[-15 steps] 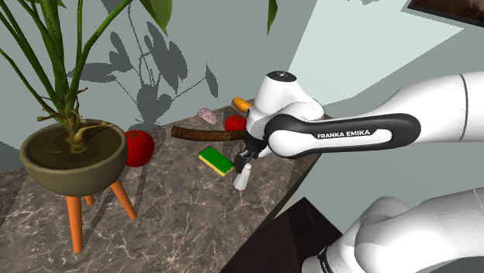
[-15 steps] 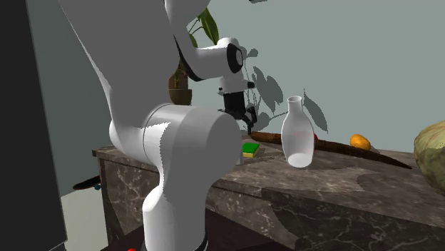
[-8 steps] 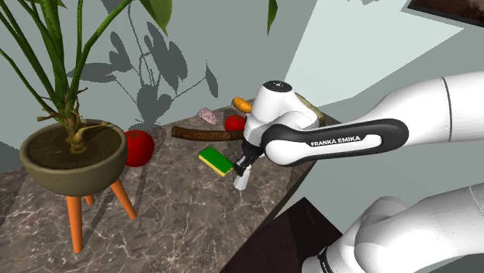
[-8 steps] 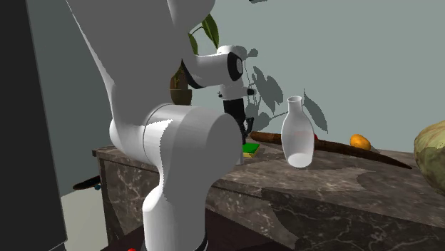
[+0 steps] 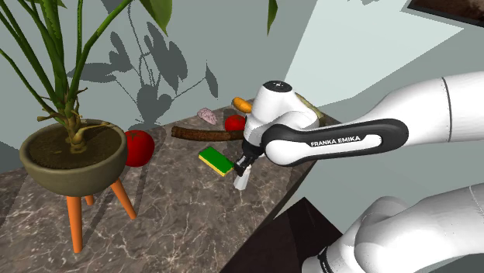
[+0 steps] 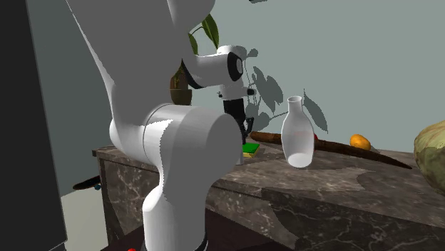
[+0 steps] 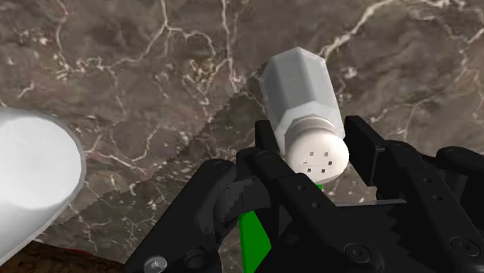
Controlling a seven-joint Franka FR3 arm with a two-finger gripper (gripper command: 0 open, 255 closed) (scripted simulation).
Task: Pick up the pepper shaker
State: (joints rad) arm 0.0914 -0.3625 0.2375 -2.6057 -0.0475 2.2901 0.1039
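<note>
Vase: white, well apart from the jaws, off to one side.
Sponge: green, near, just beside the jaws.
Pepper shaker: pale, upright on marble counter, cap between the jaws.
Gripper: pinching the cap, one finger on each side, by the look of it.
Lift: straight up, slowly. Hold sits high on a smooth cap, so likely to slip if jerked.

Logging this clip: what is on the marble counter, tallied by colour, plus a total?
Red: 2 (large round fruit, smaller round fruit)
White or grey: 2 (shaker, vase)
Orange: 1 (oval fruit)
Brown: 1 (long stick)
Green and yellow: 1 (sponge)
Pink: 1 (small lump)
Olive: 1 (gourd)
Green: 1 (potted plant)
Total: 10
</note>
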